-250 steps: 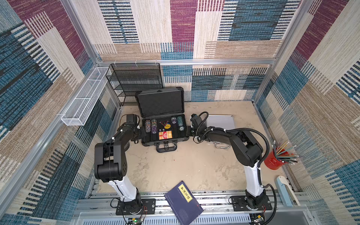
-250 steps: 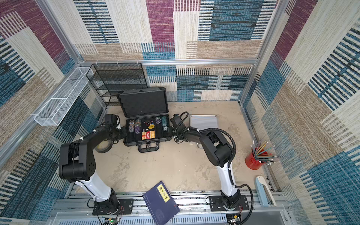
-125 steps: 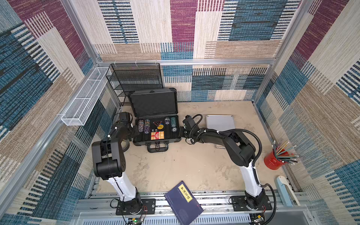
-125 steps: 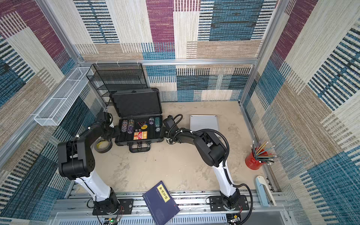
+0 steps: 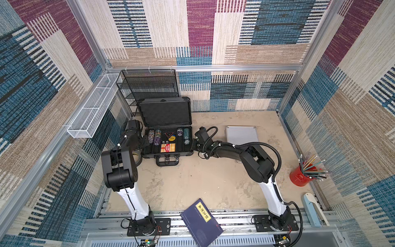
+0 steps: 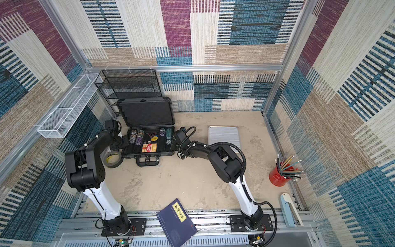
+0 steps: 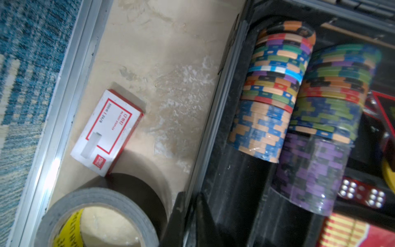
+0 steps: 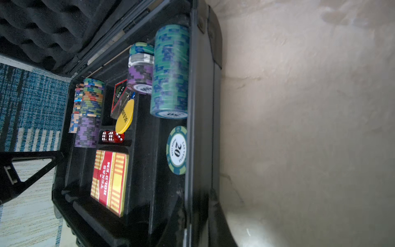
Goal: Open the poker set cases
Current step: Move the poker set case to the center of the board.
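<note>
while dark grey case point(image 5: 168, 154) sits open at rear left, lid point(image 5: 165, 112) upright, chips point(image 7: 275, 85) showing, silver case point(image 5: 240, 135) lies flat, closed, well apart on its right. left gripper point(image 7: 189, 213) pinched shut on dark grey case's left end wall, right gripper point(image 8: 196, 213) on right end wall. silver case lies rightward of right gripper, behind right arm point(image 5: 256, 164), likely nearer arm. long axis unclear, partly hidden.

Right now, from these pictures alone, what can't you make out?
- Silver case: near edge and latches, hidden under the right arm in both top views.
- Left gripper: fingertips lost against the dark case in top views, seen only in the left wrist view, astride the case's left end wall.
- Staple box: smallest print blurred, left wrist view.
</note>
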Robot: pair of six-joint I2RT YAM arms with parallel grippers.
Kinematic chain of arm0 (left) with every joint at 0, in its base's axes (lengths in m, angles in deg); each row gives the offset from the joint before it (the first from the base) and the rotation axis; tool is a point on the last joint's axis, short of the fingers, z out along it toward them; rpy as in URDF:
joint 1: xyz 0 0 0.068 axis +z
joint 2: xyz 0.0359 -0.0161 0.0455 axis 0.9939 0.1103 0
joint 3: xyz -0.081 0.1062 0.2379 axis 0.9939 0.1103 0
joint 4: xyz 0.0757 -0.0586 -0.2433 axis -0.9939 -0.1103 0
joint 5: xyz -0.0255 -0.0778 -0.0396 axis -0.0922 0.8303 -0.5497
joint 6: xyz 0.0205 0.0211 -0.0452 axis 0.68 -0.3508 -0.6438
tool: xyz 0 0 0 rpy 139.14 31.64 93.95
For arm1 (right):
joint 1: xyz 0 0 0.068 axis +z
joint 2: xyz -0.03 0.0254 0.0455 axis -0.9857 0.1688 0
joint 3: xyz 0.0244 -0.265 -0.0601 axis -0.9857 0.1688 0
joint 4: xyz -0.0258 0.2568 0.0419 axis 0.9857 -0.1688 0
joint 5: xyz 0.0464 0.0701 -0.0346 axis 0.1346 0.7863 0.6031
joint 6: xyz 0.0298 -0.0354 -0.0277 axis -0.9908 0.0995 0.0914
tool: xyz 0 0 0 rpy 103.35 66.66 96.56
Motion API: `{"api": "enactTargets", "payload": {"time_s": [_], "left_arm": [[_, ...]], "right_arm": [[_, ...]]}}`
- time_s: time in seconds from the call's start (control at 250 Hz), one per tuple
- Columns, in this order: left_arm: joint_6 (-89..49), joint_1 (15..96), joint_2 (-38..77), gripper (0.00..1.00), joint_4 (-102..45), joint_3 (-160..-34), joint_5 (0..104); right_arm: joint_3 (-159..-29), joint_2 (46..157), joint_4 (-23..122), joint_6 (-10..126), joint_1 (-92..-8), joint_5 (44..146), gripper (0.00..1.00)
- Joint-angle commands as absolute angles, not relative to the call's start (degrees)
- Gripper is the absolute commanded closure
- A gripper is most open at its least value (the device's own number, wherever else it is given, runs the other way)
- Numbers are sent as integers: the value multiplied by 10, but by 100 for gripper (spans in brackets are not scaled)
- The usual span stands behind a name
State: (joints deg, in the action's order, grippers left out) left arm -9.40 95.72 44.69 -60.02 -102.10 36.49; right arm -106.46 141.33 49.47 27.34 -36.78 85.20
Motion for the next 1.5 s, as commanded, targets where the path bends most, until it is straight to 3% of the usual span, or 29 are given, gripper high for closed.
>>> {"api": "enactTargets", "payload": {"time_s": [0.0,0.184,0.328,0.688,1.068,1.496], "left_arm": [[-126,954,456,94,-541,-1027,438],[-123,956,452,92,-538,-1024,433],[-121,956,443,88,-540,-1028,425],[-120,956,427,67,-551,-1037,412],[-123,956,365,67,-553,-1016,408],[-128,956,231,67,-582,-1006,456]], "right_arm": [[-1081,1422,593,239,-346,1034,100],[-1082,1423,589,232,-345,1029,99],[-1076,1415,591,234,-345,1026,86],[-1040,1376,587,246,-350,986,73],[-1059,1388,547,299,-370,972,75],[-1088,1412,482,339,-370,877,73]]}}
